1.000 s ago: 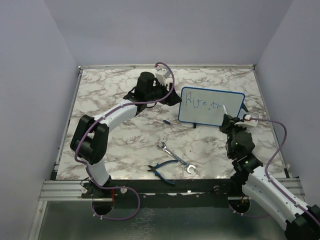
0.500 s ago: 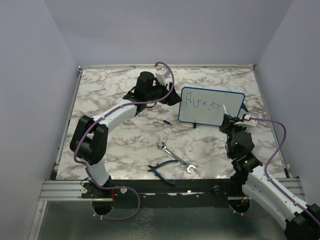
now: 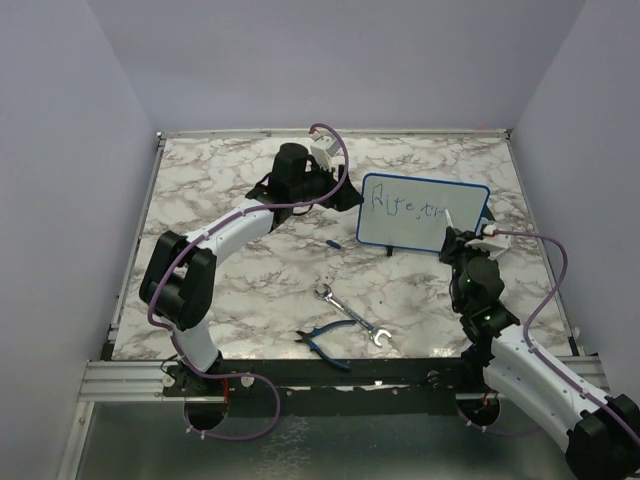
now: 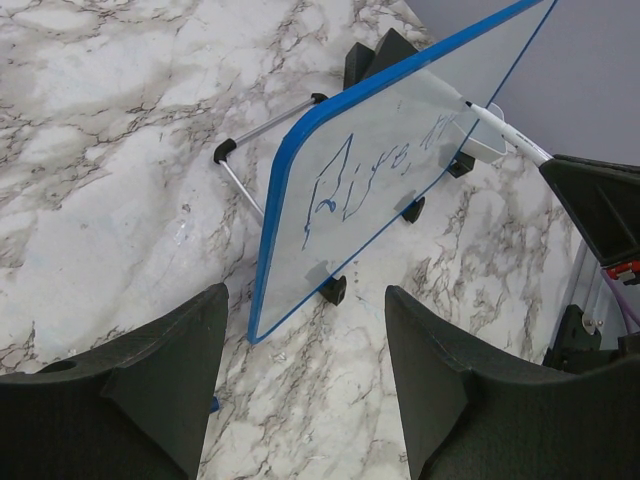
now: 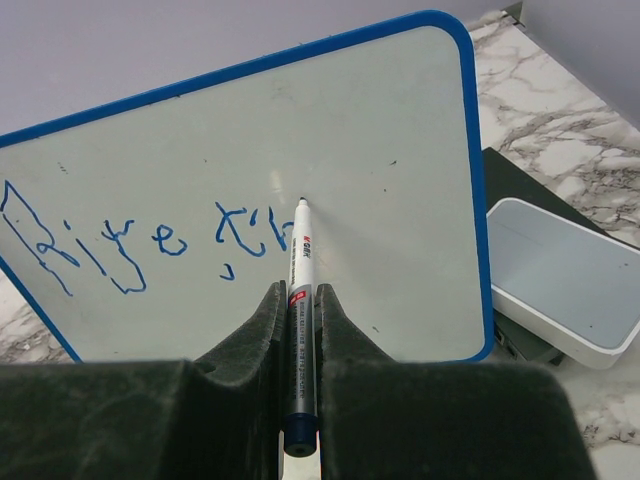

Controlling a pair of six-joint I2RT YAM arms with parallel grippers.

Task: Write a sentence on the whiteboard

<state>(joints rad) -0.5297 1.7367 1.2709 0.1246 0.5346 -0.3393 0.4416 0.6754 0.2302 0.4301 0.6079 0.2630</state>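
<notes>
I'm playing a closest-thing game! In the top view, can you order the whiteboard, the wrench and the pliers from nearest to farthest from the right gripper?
From the right gripper, which grips the marker:
1. whiteboard, straight ahead of it, toward the far side.
2. wrench, off to its left, mid-table.
3. pliers, farther left, by the near edge.

Blue handwriting point(image 5: 150, 240) on the whiteboard point(image 5: 400, 130) reads roughly "Rite, tr" in one uneven line. A red label point(image 5: 304, 243) on the marker point(image 5: 298, 290) carries print too small to read.
</notes>
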